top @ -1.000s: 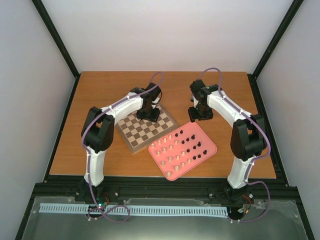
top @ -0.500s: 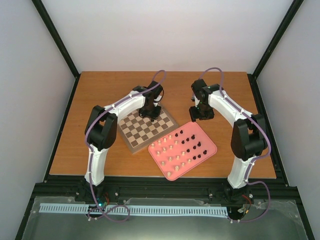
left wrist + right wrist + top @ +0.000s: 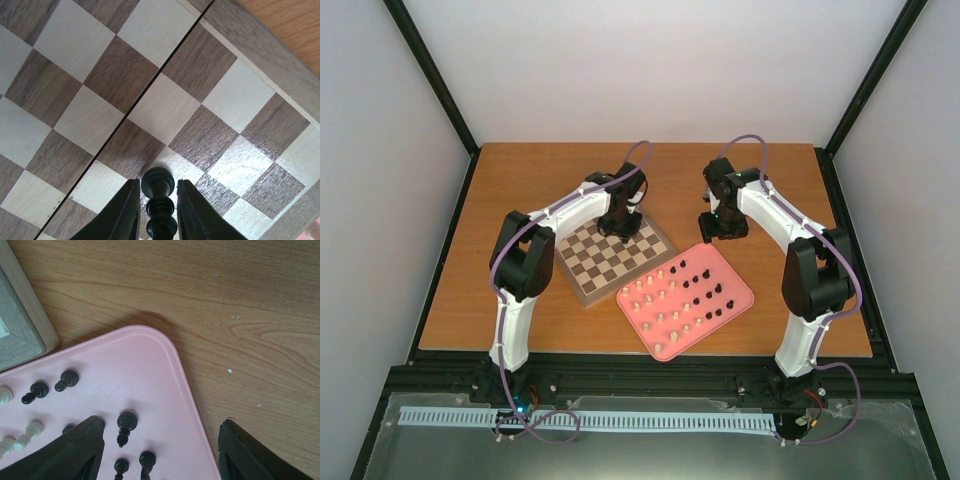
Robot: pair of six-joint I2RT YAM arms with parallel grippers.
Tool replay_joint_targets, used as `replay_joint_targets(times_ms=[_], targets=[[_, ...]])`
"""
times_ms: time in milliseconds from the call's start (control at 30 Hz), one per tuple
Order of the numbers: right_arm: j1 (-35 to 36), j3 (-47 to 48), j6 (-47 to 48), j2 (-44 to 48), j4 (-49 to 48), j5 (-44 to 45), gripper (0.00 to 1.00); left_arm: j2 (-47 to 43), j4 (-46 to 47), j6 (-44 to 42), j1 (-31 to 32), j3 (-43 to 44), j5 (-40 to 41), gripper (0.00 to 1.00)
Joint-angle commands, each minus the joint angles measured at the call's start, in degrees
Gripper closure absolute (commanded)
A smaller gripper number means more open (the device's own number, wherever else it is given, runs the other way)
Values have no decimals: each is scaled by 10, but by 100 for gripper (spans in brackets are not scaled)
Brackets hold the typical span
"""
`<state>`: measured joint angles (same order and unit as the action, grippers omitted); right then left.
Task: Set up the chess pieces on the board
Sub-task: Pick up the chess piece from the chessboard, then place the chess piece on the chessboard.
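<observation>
The chessboard (image 3: 605, 262) lies left of the pink tray (image 3: 741, 296), which holds several dark and cream chess pieces. My left gripper (image 3: 620, 229) is over the board's far edge. In the left wrist view it (image 3: 156, 184) is closing on a dark chess piece (image 3: 159, 186), base down on the board (image 3: 165, 107). My right gripper (image 3: 721, 232) hangs over the tray's far corner. In the right wrist view it (image 3: 162, 432) is open and empty above the tray (image 3: 145, 365), with a dark piece (image 3: 126, 422) between the fingers.
More dark pieces (image 3: 67, 380) and cream pieces (image 3: 27, 432) lie on the tray's left part. The board's corner (image 3: 22, 332) touches the tray's edge. Bare wooden table (image 3: 240, 315) lies beyond the tray. Only the dark piece between my left fingers stands on the visible squares.
My left gripper has moved a little toward the board's far edge and has been closing on the dark piece. My right gripper has barely shifted over the tray's far corner.
</observation>
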<state>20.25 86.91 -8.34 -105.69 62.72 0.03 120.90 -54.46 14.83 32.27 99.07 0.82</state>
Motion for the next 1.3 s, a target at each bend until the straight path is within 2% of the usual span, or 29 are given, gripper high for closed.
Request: replay_joint_targets(times_ms=[0, 233, 500, 767, 967, 1267], targets=[[-5, -4, 4, -2, -6, 0, 37, 1, -1, -1, 4, 3, -2, 77], [-5, -3, 3, -4, -6, 3, 37, -3, -16, -9, 4, 23, 6, 93], [-5, -4, 5, -4, -7, 3, 37, -59, -52, -21, -26, 30, 41, 94], [-6, -2, 6, -10, -9, -6, 37, -111, -36, -25, -124, -11, 78, 93], [-6, 4, 6, -13, -5, -6, 37, -78, -9, -28, -162, -3, 68, 93], [-6, 5, 6, -16, -2, -3, 37, -22, 3, -24, -169, 41, 49, 94]])
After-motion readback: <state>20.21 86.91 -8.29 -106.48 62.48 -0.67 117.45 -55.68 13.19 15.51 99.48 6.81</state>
